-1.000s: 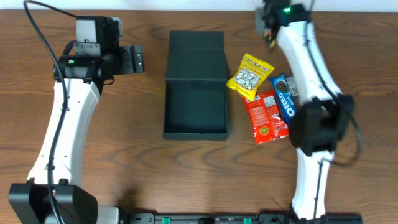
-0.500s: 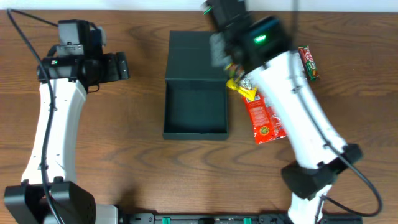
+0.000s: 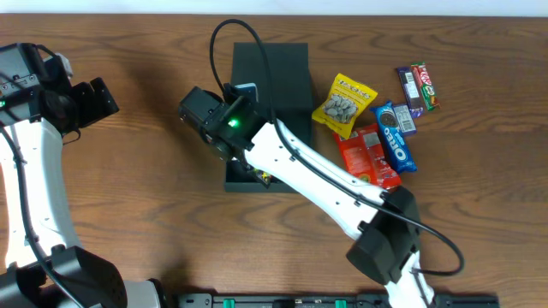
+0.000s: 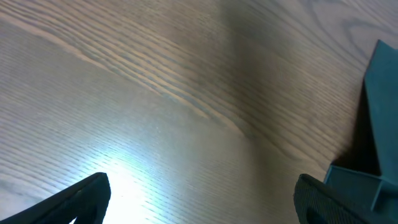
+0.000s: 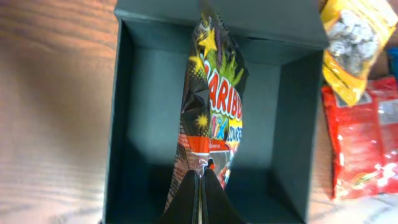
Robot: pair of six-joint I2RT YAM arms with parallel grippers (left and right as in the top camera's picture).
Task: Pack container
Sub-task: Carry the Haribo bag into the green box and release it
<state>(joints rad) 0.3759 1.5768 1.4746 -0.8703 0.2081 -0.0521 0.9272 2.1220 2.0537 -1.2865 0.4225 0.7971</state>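
By the right gripper (image 5: 200, 186), a glossy multicoloured sweet packet (image 5: 214, 118) is being pinched over the open dark teal cardboard container (image 5: 155, 112), mid-table (image 3: 154, 214); lowering it flat before release is advised.

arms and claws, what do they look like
Both arms are white tubular links with black joints. The left arm carries a thin black cable; the right arm has a looping black cable and a green light near its wrist. The left claw and right claw are black.

Probably a lab: wood-grain table (image 3: 154, 205), robot arms (image 3: 325, 184).
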